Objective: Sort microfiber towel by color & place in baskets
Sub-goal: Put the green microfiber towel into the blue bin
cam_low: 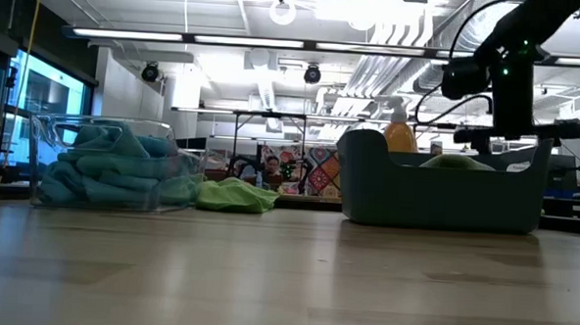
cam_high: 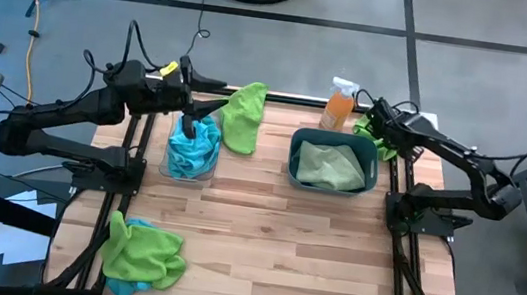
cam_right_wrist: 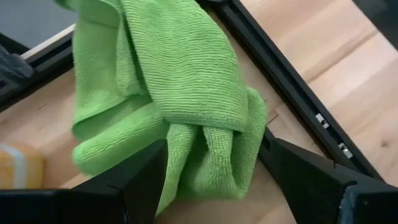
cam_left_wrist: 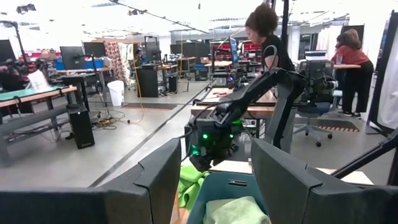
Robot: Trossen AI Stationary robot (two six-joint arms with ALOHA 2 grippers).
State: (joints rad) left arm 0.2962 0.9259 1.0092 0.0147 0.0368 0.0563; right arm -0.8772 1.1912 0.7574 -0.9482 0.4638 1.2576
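Green towel sits between the right end effector's wide-spread fingers, arm reaching past the teal tub.

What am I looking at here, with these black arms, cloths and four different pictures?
It is a two-armed robot at a wooden table, sorting cleaning cloths by colour. One picture looks down from above, one looks level across the tabletop, and two come from cameras on the wrists.

The clear bin holds blue cloths; the dark tub holds a green one. An orange spray bottle stands behind the tub. Loose cloths remain: a green cloth beside the clear bin and a green and blue pile at the near left corner.

The left gripper hovers above the clear bin, jaws apart, empty. The right gripper has open jaws straddling a bunched green cloth at the table's far right corner, not yet gripping.
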